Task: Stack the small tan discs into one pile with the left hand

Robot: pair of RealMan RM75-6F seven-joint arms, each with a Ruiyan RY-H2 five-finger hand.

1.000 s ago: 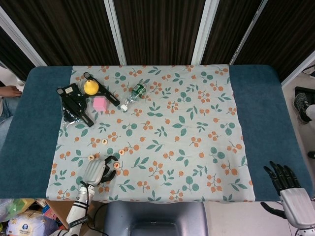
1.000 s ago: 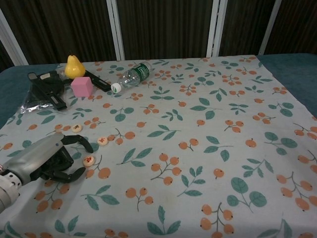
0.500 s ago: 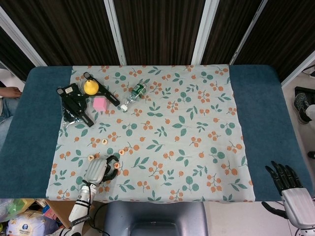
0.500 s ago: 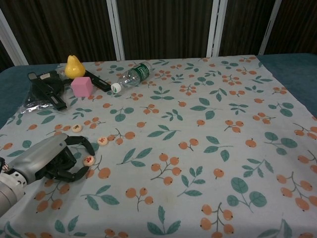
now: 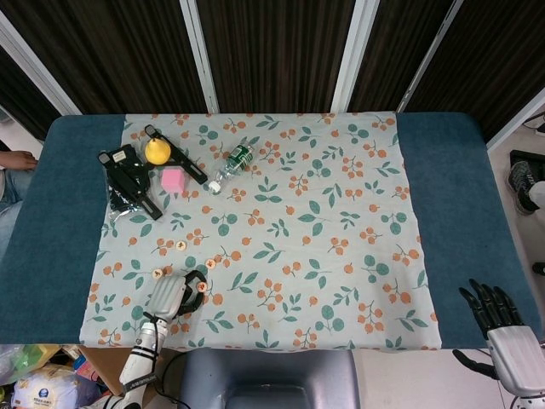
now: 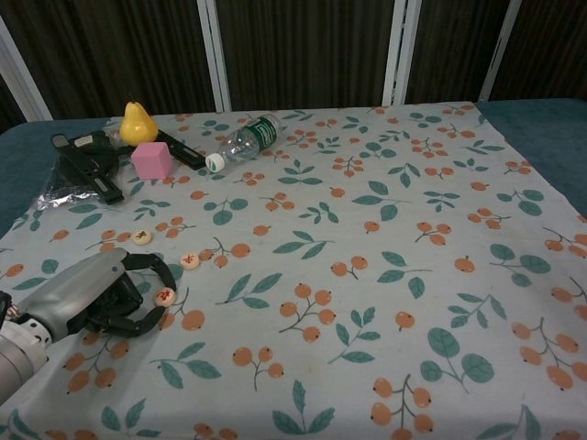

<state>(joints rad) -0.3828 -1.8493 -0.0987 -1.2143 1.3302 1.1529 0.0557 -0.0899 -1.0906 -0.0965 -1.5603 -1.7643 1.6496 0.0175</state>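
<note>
Several small tan discs lie on the floral cloth near its front left. My left hand (image 5: 169, 297) (image 6: 87, 295) rests on the cloth there, its finger and thumb curled around one disc (image 5: 202, 287) (image 6: 165, 295) and pinching it low on the cloth. Another disc (image 5: 210, 263) (image 6: 190, 260) lies just beyond it. A third disc (image 5: 180, 244) (image 6: 141, 236) sits further back. One more disc (image 5: 157, 273) lies at the hand's left side. My right hand (image 5: 509, 331) hangs off the table's front right corner, fingers spread, holding nothing.
At the back left lie a black tool (image 5: 128, 181) (image 6: 83, 165), a yellow pear (image 5: 157, 151) (image 6: 136, 123), a pink cube (image 5: 173, 179) (image 6: 151, 159) and a plastic bottle on its side (image 5: 232, 163) (image 6: 244, 141). The blue table edge (image 5: 51, 256) borders the cloth.
The left hand's finger and thumb have closed in around the nearest disc. The right hand has not moved.
</note>
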